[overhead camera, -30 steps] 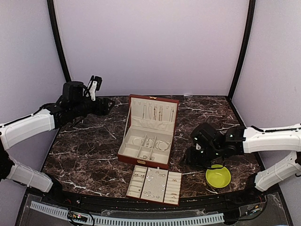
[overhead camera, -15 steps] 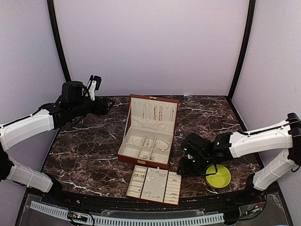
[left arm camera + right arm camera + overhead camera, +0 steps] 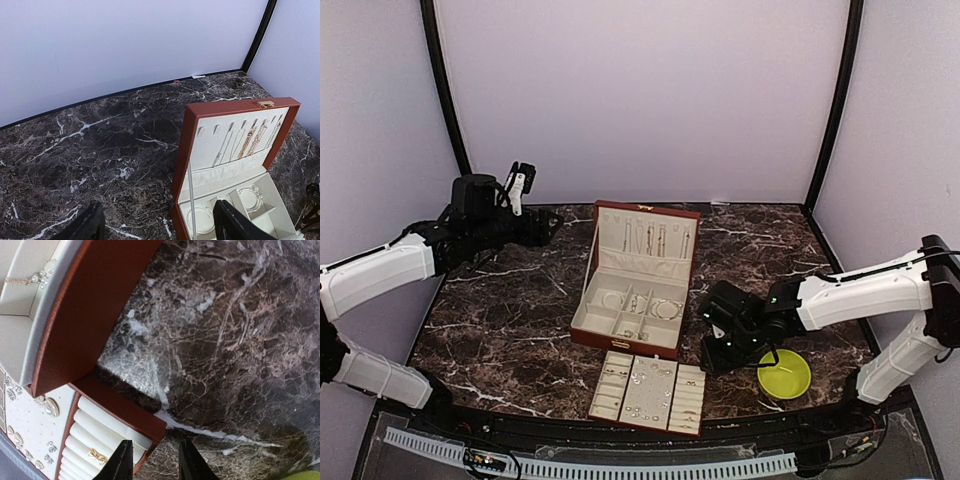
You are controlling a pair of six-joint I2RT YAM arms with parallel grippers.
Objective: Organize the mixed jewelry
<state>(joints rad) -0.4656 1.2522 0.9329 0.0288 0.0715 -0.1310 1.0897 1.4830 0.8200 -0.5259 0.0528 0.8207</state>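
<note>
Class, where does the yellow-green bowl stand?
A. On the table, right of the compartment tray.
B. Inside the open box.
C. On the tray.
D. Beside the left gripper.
A: the yellow-green bowl sits on the marble table, right of the compartment tray and apart from it.

bowl [image 3: 312, 476] cut off at corner, jewelry [image 3: 647, 391] too tiny
</note>
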